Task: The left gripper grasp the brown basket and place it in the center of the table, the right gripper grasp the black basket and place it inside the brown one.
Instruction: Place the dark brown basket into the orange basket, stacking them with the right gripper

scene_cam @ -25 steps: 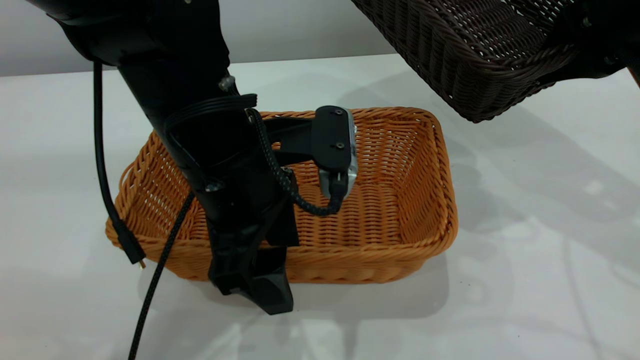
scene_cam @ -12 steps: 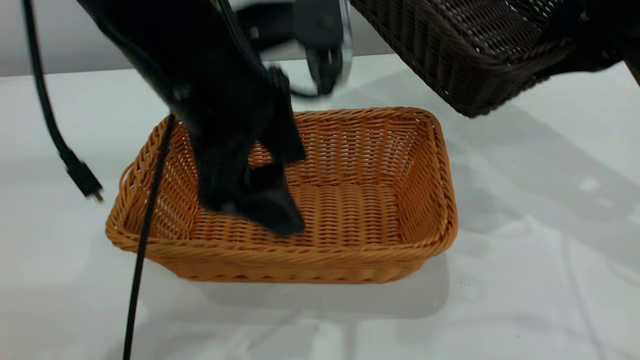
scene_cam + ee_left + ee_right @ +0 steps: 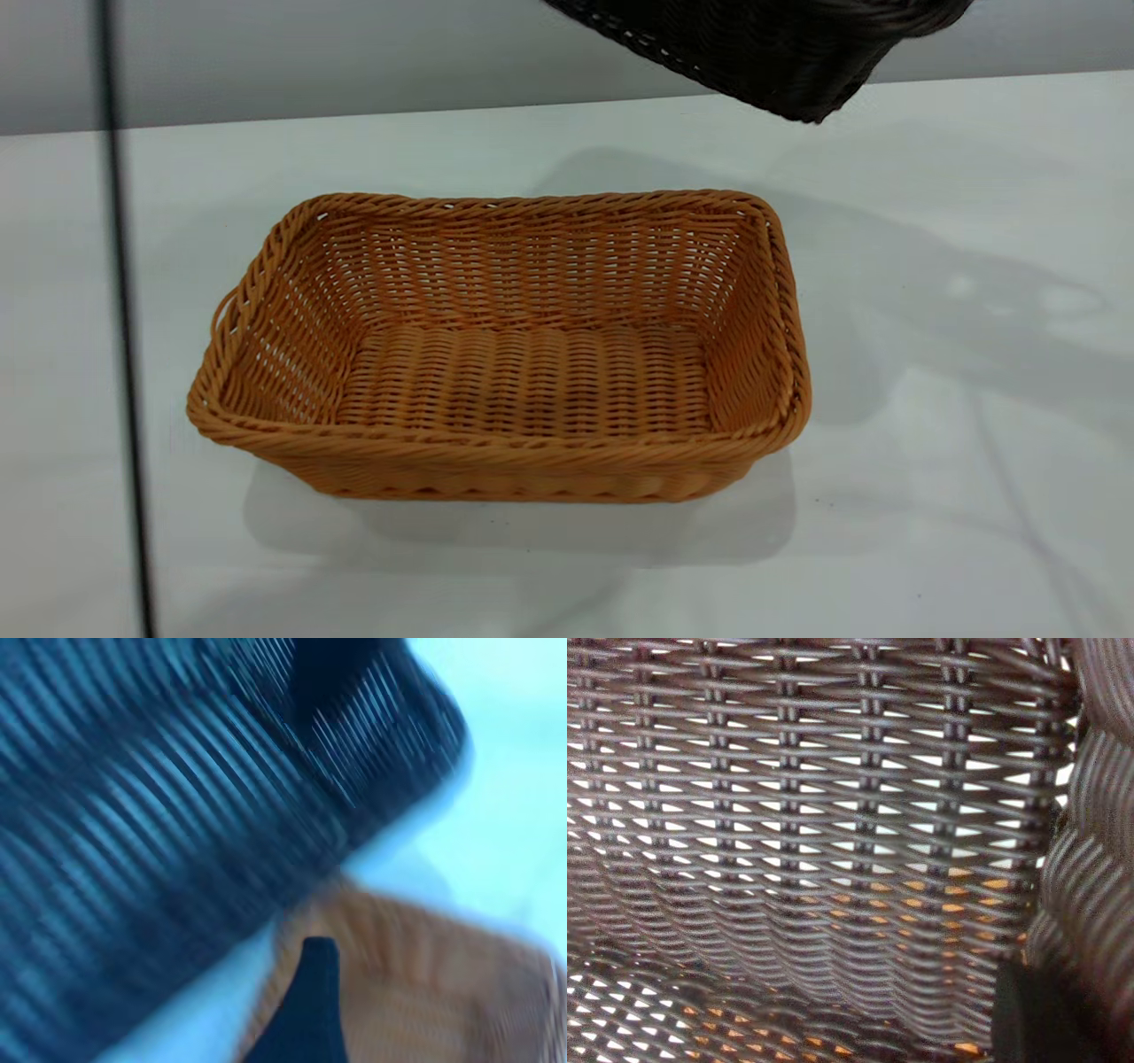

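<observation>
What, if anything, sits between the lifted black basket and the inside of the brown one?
Nothing visible. The brown basket lies empty and open on the table; the black basket hangs above its far right corner, and only a thin cable crosses at far left.
</observation>
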Robot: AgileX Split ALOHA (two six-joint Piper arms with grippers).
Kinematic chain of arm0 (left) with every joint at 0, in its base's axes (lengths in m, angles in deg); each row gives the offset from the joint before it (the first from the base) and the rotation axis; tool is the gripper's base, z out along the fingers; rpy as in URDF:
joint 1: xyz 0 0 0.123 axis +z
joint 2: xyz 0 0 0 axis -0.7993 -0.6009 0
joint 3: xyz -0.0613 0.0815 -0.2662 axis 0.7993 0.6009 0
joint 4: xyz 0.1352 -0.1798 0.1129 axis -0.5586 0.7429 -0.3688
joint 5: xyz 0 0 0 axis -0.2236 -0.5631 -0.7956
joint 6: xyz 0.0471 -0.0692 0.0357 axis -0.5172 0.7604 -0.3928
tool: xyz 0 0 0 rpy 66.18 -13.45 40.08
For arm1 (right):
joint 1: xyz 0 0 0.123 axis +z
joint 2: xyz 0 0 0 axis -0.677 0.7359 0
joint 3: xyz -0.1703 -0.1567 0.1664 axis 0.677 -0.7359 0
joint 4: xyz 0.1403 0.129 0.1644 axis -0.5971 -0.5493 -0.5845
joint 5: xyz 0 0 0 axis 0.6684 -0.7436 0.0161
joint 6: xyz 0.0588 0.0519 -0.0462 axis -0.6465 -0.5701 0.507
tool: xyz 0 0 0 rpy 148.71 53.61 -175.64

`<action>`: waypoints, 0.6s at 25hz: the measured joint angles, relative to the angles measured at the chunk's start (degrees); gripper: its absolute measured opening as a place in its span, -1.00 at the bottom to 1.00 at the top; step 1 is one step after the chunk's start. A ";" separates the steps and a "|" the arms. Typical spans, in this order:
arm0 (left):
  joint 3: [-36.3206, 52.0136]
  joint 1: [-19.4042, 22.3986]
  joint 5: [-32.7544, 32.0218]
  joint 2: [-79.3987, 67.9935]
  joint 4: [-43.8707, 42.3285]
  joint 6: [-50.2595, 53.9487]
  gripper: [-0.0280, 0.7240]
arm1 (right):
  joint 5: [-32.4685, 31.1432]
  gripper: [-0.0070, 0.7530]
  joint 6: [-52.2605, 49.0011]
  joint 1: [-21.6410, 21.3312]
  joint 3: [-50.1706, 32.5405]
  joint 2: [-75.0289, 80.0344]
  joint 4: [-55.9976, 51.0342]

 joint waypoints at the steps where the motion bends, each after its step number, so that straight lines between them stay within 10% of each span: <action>1: -1.13 0.00 0.32 1.32 0.00 1.24 0.85 | -2.26 -0.66 0.90 0.00 1.42 0.00 1.99; 15: -7.17 0.00 4.71 6.19 0.33 1.68 0.85 | -23.53 -0.66 10.53 5.72 6.67 7.27 5.88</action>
